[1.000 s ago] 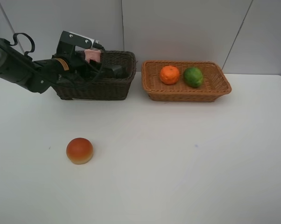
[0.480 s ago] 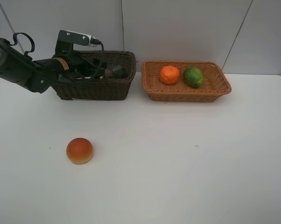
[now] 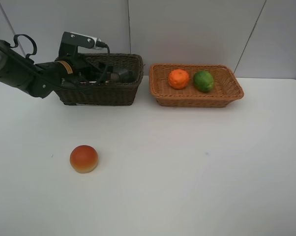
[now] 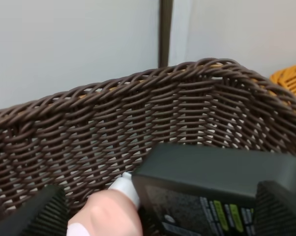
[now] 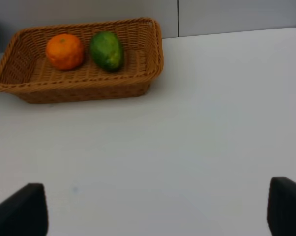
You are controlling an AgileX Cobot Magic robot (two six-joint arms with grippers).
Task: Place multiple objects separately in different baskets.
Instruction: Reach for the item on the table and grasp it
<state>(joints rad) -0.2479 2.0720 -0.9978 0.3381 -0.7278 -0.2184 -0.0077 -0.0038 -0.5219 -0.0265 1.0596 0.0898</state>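
The dark brown basket stands at the back left, and my left arm reaches into it from the left. In the left wrist view my left gripper is open over that basket. The pink bottle and the dark grey pump bottle lie below it, between the spread fingers. The orange and the green fruit sit in the light tan basket. The red-orange bun rests on the table at the front left. My right gripper is open above bare table.
The white table runs wide to the front and right. A grey panelled wall stands right behind both baskets. The two baskets sit side by side with a narrow gap between them.
One second ago my left gripper held the pink bottle above the dark basket's rim. It has since opened, and the bottle now lies inside. The right arm has not moved.
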